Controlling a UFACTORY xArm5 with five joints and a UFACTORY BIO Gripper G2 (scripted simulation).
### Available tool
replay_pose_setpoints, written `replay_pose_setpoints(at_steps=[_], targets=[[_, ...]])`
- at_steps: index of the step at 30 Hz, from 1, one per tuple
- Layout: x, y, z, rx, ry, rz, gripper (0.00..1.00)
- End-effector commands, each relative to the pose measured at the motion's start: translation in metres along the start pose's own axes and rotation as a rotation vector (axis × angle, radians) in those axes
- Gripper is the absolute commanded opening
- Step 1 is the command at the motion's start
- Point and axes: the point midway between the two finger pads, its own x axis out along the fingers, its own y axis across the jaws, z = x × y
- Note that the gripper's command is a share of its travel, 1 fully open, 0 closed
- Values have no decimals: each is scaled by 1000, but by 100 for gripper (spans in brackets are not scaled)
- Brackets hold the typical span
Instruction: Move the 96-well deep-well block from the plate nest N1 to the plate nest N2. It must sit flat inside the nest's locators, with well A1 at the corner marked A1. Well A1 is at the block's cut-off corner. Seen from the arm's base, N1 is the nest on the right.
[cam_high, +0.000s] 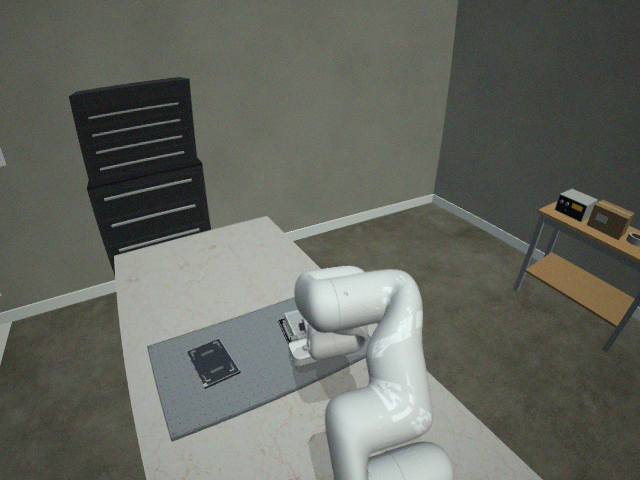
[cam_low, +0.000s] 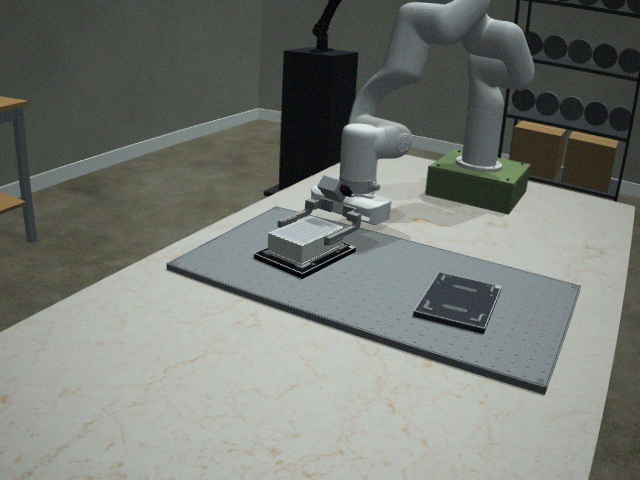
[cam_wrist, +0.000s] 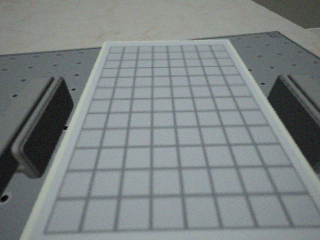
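The pale deep-well block (cam_low: 296, 249) (cam_wrist: 170, 120) sits in the dark nest N1 (cam_low: 302, 272) and looks flat. Its cut-off corner cannot be made out. My gripper (cam_low: 303, 231) (cam_wrist: 172, 117) is open. Its fingers stand on either side of the block's upper part, with a gap on each side in the wrist view. In the top view the arm hides most of the gripper and block. Nest N2 (cam_high: 212, 362) (cam_low: 459, 298) is empty, with light corner locators and a small whitish mark at one corner, on the side nearer the arm's base.
Both nests stand on the grey perforated board (cam_high: 258, 351) (cam_low: 372, 289), on a pale marble table (cam_high: 170, 289) (cam_low: 217, 372). The arm's green base block (cam_low: 465, 186) stands behind the board in the exterior view. No obstacle stands between the nests.
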Motion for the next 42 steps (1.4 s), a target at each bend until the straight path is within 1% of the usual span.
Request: replay_pose_setpoints(at_steps=[1,31,42], targets=[[1,0,2,-13,-2,0,37],[1,0,-17,-13,-2,0,37],[1,0,-18,-13,-2,0,37]])
